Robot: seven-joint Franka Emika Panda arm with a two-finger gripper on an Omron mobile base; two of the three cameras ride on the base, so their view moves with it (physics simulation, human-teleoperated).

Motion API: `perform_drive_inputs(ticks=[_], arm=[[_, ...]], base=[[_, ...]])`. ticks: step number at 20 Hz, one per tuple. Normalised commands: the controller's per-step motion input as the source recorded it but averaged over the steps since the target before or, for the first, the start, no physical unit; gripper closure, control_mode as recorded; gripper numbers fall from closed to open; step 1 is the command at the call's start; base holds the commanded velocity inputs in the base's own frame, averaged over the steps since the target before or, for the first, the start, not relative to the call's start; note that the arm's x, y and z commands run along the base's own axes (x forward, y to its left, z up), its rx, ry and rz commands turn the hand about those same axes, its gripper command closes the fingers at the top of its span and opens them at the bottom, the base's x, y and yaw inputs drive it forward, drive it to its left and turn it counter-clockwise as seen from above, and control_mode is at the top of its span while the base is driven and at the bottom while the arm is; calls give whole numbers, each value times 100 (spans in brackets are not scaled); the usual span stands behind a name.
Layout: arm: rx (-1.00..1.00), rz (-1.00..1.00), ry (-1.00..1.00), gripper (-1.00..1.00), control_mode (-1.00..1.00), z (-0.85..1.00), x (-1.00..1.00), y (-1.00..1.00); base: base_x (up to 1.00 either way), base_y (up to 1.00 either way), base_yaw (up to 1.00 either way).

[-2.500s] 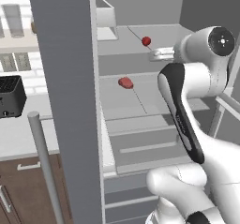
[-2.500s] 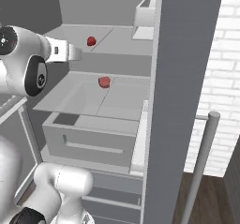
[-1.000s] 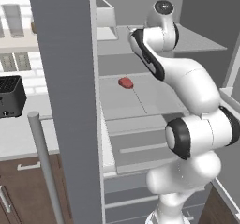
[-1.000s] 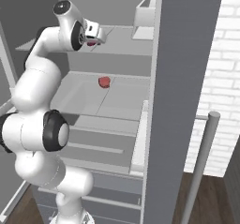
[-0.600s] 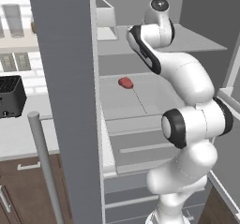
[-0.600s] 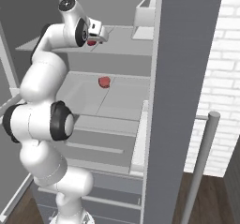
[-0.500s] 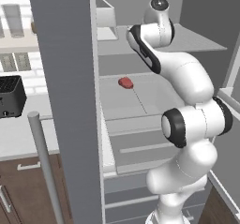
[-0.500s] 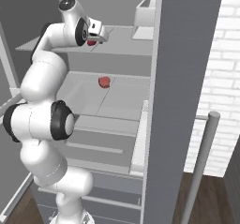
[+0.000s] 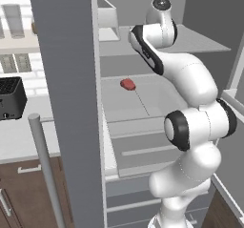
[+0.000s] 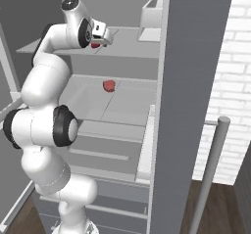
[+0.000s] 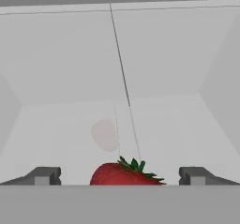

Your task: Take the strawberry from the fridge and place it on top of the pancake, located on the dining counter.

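Now the hand (image 11: 119,176) stands spread wide on the upper shelf (image 10: 125,44) of the fridge (image 10: 193,57), its fingertips (image 11: 43,175) flanking the strawberry (image 11: 123,173) without touching. That fruit looks light, soft and easily bruised, so a gentle pinch across its broad middle seems best.

White arm (image 9: 190,79), dark joints

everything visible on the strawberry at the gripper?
The strawberry is bright red with a small green leafy cap, glossy, whole. It lies on the fridge's pale grey upper shelf, between the open gripper's fingertips, touching neither. In the right base view it peeks out red behind the hand. Its lower part is hidden.
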Motion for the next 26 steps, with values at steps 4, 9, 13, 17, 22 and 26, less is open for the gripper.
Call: perform_drive_inputs(ticks=[4, 9, 13, 17, 22, 26], arm=[[3, 0, 0, 100, -100, -19, 1, 0], [3, 0, -7, 100, -100, -5, 0, 0], [1, 0, -18, 100, -100, 0, -6, 0], [0, 0, -6, 100, -100, 0, -62, 0], [0, 3, 2, 100, -100, 5, -100, 0], [0, 9, 6, 100, -100, 0, -100, 0]], base=[[0, 0, 0], [0, 0, 0], [0, 0, 0], [0, 0, 0], [0, 0, 0], [0, 0, 0]])
